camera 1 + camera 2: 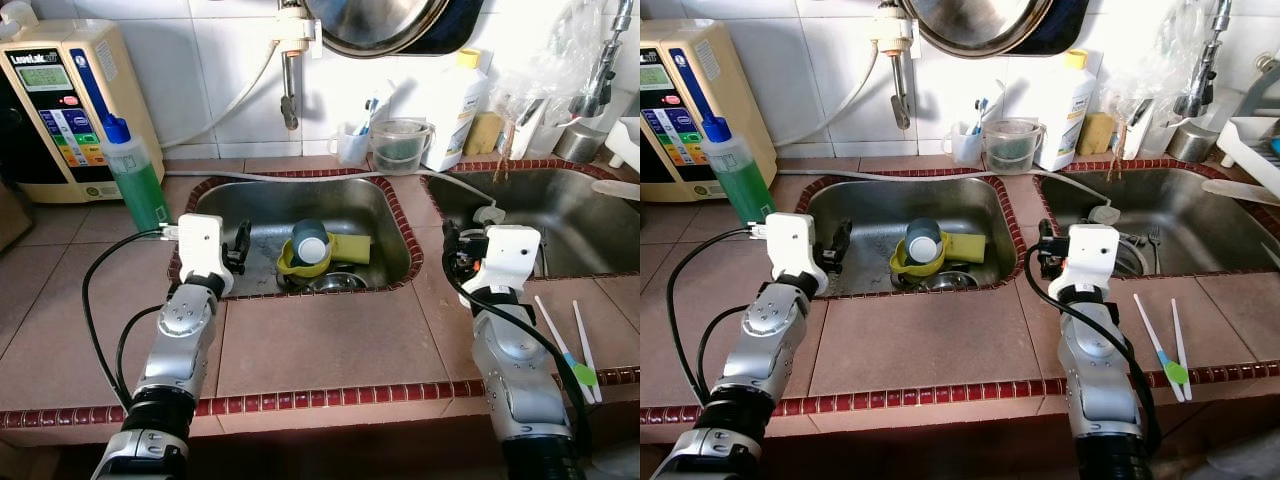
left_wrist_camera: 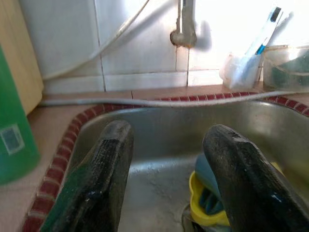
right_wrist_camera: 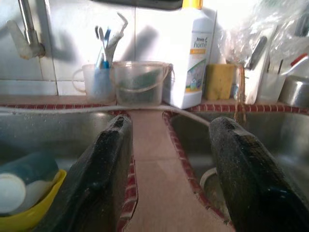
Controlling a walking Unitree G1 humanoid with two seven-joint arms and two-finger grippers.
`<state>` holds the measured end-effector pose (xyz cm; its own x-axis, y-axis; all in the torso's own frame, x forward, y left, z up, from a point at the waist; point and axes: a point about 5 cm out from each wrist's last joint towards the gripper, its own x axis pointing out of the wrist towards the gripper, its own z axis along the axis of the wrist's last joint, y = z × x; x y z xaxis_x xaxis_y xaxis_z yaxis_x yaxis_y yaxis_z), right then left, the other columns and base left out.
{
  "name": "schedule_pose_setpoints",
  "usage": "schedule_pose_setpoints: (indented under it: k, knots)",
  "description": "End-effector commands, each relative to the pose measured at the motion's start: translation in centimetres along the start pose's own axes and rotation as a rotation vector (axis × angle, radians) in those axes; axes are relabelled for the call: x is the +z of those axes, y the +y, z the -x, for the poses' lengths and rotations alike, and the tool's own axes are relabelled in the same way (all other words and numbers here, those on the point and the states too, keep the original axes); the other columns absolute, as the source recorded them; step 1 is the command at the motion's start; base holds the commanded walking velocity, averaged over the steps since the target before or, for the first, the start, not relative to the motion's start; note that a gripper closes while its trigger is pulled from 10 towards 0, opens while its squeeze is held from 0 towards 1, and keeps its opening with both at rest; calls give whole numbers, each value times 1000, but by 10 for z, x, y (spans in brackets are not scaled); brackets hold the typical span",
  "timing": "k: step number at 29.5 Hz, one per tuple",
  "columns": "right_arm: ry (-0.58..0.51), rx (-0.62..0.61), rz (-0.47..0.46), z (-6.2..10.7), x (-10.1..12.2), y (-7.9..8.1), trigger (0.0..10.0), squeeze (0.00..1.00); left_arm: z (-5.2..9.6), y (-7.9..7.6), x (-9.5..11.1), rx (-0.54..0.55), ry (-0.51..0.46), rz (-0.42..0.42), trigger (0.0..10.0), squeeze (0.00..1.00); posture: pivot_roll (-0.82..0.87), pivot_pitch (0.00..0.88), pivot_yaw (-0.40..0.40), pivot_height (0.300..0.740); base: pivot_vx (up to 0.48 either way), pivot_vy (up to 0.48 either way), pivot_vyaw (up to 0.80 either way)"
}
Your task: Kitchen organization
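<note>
The left pincer [image 1: 240, 247] hovered at the left rim of the left sink [image 1: 230, 200], its fingers [image 2: 104, 179] spread apart and holding nothing. The right pincer [image 1: 452, 250] sat over the tiled strip of worktop [image 1: 320, 340] between the two basins, also released and empty, with the right sink [image 1: 590, 215] just beside it.

In the middle of the left-eye frame, low in the left sink, a dark blue cup [image 1: 309, 241] lay tipped on its side in a yellow bowl [image 1: 290, 265], with a yellow sponge [image 1: 350, 247] touching them and a small steel bowl [image 1: 335, 283] just below. A green soap bottle [image 1: 135, 175] with a blue cap stood at the frame's left on the worktop, in front of a beige water ionizer [image 1: 60, 100]. Along the back wall, centre to upper right, stood a cup of toothbrushes [image 1: 352, 140], a clear plastic pail [image 1: 400, 145] and a white detergent bottle [image 1: 455, 110]. At the lower right, two white chopsticks [image 1: 570, 350] lay on the worktop near the right arm.
</note>
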<state>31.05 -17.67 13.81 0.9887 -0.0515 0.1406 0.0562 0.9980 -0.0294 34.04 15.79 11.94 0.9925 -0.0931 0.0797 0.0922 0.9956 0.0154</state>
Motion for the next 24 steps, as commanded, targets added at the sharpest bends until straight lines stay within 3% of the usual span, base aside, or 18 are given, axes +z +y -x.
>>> schedule_pose_setpoints:
  k: [1, 4, 5, 7, 15, 17, 21, 22, 23, 24]
  knots:
    - [2, -7, 2, 6, -2, -2, 10000, 0, 10, 0, -5, 8, -3, 52, 10000, 0, -194, 0, 47, 740, 0, 0, 0]
    - [11, 0, 0, 11, -4, -1, 10000, 0, 21, -4, -8, -9, -12, 50, 10000, 0, -186, 0, 38, 740, 0, 0, 0]
    - [18, 15, 3, 16, -6, 1, 10000, 0, 29, -7, -15, -27, 10, 100, 10000, 0, -181, 0, 37, 740, 0, 0, 0]
    - [24, 30, 2, 20, -8, 3, 10000, 0, 33, -7, -18, -33, 18, 76, 10000, 0, -172, 0, 33, 740, 0, 0, 0]
    - [33, 32, -7, 23, -12, 8, 10000, 0, 32, 2, -9, 5, 0, 60, 10000, 0, -159, 0, 42, 740, 0, 0, 0]
    - [29, 31, -9, 23, -11, 8, 10000, 0, 32, 1, -3, -7, -26, -17, 10000, 0, -158, 0, 43, 740, 0, 0, 0]
    - [32, 31, -9, 23, -11, 8, 10000, 16, 31, -1, -4, -24, -5, -21, 10000, 0, -156, 0, 40, 740, 0, 0, 0]
    - [32, 40, -21, 24, -12, 8, 10000, 1000, 31, -2, -4, -27, -6, 6, 10000, 0, -157, 0, 39, 740, 0, 0, 0]
    - [33, 40, -21, 24, -12, 7, 10000, 1000, 31, -2, -5, -32, -1, 7, 10000, 157, -156, 0, 38, 740, 0, 0, 0]
    - [33, 40, -20, 24, -12, 7, 10000, 1000, 31, -2, -6, -36, 3, 6, 10000, 157, -156, 0, 37, 740, 0, 0, 0]
